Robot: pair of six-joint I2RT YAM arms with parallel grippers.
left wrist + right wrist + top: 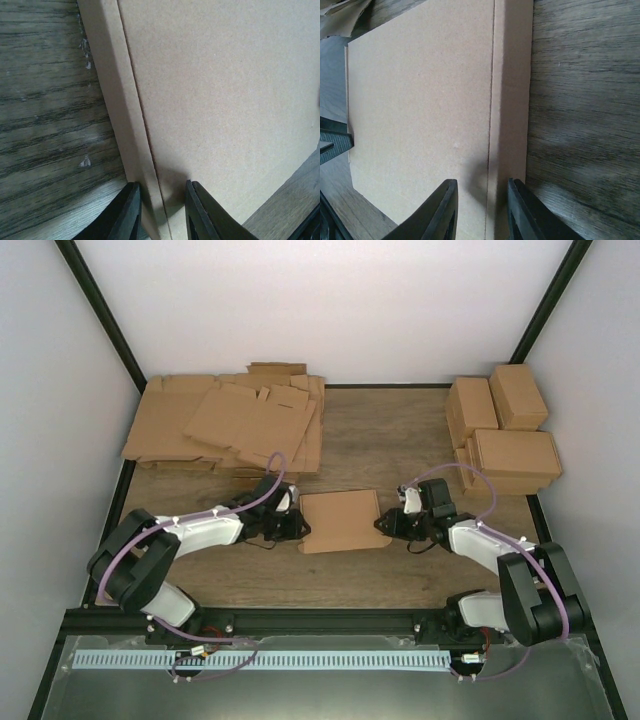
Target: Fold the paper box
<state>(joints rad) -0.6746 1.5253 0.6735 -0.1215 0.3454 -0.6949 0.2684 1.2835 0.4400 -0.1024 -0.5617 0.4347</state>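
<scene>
The paper box (340, 522) lies flat and closed on the wooden table between the two arms, plain brown. My left gripper (297, 525) is at its left edge and my right gripper (385, 525) at its right edge. In the left wrist view the box (225, 100) fills most of the frame. The left gripper (162, 202) has its jaws a little apart, straddling the left side wall: one finger outside the wall, the other over the lid. The right wrist view mirrors this. There the right gripper (482, 200) straddles the right side strip of the box (420, 100).
A heap of flat notched cardboard sheets (230, 425) lies at the back left. Several folded brown boxes (505, 430) are stacked at the back right. Bare wood table (400, 440) lies behind the box, and dark frame posts run up both sides.
</scene>
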